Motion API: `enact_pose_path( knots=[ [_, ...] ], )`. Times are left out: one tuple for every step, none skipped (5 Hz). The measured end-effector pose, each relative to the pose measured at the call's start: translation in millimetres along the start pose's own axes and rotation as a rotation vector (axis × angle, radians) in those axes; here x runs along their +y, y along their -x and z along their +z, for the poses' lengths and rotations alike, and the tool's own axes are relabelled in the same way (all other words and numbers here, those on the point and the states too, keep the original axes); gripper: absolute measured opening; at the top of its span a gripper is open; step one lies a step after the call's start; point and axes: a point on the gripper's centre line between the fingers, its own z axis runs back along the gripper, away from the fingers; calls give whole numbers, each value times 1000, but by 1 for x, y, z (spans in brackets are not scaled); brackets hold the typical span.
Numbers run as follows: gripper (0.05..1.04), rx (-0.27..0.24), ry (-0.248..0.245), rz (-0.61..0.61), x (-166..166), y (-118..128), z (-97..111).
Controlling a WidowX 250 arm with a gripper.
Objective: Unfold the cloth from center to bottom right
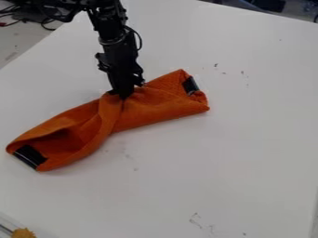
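The claw (123,96) pinches shut on the orange cloth's middle (140,109). Nearer the camera than the cloth: a mustard-yellow knob (23,233); around it, flecked white bench (217,158); beyond, floor (14,49) cables (7,23).

The place looks like a robotics lab or a workshop, though which of the two cannot be told; the strongest sign is the black robot arm (116,41), which comes in from the far left over a broad, plain white table (229,144) with small dark scuffs (197,222) on its surface. Beyond the table's far left edge, loose black cables (44,21) and a bit of red wiring (3,23) lie in a tangle over a pale grey floor (17,45); past the far right edge are dark objects (270,4), too cut off to name.
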Motion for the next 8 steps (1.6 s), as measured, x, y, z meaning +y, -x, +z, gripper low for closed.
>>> enact_pose_path(
  knots=[
    [86,-38,-45,-33,-11,-7,23],
    [86,-70,-77,-45,-26,-5,38],
    [86,-119,-109,-31,-52,7,58],
    [117,-144,-107,-31,-63,19,54],
    [304,-166,-88,-38,-66,17,52],
    [594,-149,-43,-74,-58,10,41],
    [891,-131,-14,-94,-52,0,31],
    [1010,-126,-28,-118,-47,-8,36]
  ],
)
